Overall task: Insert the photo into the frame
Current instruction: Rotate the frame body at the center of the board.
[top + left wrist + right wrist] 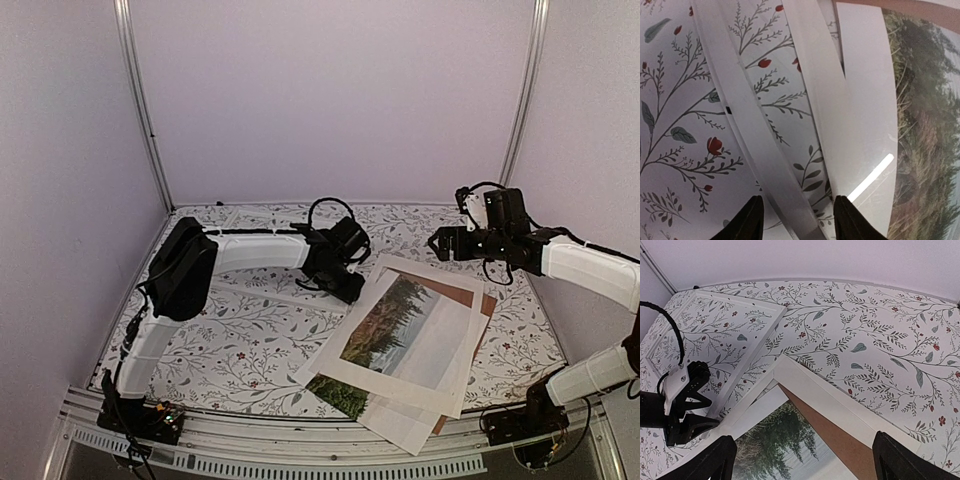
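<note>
Task barely begun. Left of centre, the empty frame (740, 298) is lying on the floral bench (240, 350), left fingers (747, 222) standing apart around its white edge. Centre right, the photo (385, 320) is sitting outside it, piled askew with white sheets (410, 425) and a brown board (455, 290) that may hinder. Upper right, right fingers (900, 462) are hovering wide open, empty.

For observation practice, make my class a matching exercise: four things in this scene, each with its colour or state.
Things: 1 photo; 2 backing board; 3 frame; 4 right fingers.
Descriptions: A brown; B wide apart, empty; C green trees; D white border, tablecloth showing through.
Pairs: 1-C, 2-A, 3-D, 4-B.
</note>
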`<state>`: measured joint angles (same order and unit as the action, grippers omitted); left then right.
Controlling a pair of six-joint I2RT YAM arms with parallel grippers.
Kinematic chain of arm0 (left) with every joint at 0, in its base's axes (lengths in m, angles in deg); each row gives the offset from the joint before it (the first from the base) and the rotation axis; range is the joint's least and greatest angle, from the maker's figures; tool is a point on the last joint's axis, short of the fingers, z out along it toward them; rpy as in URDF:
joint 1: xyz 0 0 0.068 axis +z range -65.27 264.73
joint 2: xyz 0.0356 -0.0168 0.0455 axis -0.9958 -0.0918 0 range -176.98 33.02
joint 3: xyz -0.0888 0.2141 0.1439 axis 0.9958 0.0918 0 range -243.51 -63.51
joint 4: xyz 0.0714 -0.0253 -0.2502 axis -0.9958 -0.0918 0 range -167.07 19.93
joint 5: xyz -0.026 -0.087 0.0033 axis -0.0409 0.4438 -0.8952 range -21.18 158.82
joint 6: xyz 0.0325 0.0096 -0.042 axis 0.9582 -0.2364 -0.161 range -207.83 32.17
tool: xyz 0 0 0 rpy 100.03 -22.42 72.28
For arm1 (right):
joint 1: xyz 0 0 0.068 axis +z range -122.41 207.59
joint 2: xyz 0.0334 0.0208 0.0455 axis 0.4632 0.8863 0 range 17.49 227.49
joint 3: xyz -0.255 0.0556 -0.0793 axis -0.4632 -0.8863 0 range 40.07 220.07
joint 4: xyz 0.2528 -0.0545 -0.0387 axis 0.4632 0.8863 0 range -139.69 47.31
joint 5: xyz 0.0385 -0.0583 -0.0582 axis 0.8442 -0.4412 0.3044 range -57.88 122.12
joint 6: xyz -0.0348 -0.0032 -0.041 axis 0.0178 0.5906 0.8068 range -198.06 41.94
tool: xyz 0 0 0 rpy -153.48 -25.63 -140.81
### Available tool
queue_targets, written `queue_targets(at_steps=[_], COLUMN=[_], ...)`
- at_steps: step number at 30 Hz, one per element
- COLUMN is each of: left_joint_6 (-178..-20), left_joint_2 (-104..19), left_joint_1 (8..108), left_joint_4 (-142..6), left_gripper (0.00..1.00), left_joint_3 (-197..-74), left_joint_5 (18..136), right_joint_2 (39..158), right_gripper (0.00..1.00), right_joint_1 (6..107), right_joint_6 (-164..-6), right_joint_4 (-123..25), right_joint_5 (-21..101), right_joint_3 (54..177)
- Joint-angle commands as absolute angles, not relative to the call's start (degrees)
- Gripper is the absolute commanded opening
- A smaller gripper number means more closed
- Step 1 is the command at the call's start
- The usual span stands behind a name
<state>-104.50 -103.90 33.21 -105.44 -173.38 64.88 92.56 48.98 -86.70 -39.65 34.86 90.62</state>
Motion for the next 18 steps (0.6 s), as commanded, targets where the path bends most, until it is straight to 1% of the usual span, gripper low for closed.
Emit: queue_targets(at_steps=[1, 5, 8, 11, 18], left_joint_6=[-103.04, -102.92, -102.46, -101.52, -99.08], left_joint_2=[-105.16, -104.47, -103.70, -102.28, -95.81], left_joint_1=[33.44, 33.53, 33.65, 33.80, 34.07], left_joint_4=[-107.41, -107.33, -107.37, -107.41, -108.71], left_gripper=[0.46, 0.40, 0.32, 0.27, 0.21], left_joint_3=[-174.48, -172.91, -171.46, -169.24, -158.49], left_joint_5=[63.63, 63.50, 63.74, 64.16, 66.74], right_joint_2=[92.19, 92.30, 92.37, 92.24, 91.56], right_gripper=[0.99, 0.99, 0.99, 0.99, 0.99], right_joint_1=[49.55, 49.56, 49.65, 49.72, 49.74], right_joint_6=[-87.55, -87.52, -87.56, -87.55, -87.55], right_joint_4=[-41.12, -41.17, -41.17, -40.95, -40.59], right_joint_5=[35.85, 35.87, 35.81, 35.58, 34.98], right_joint_3=[90.00, 89.79, 89.82, 89.74, 89.38])
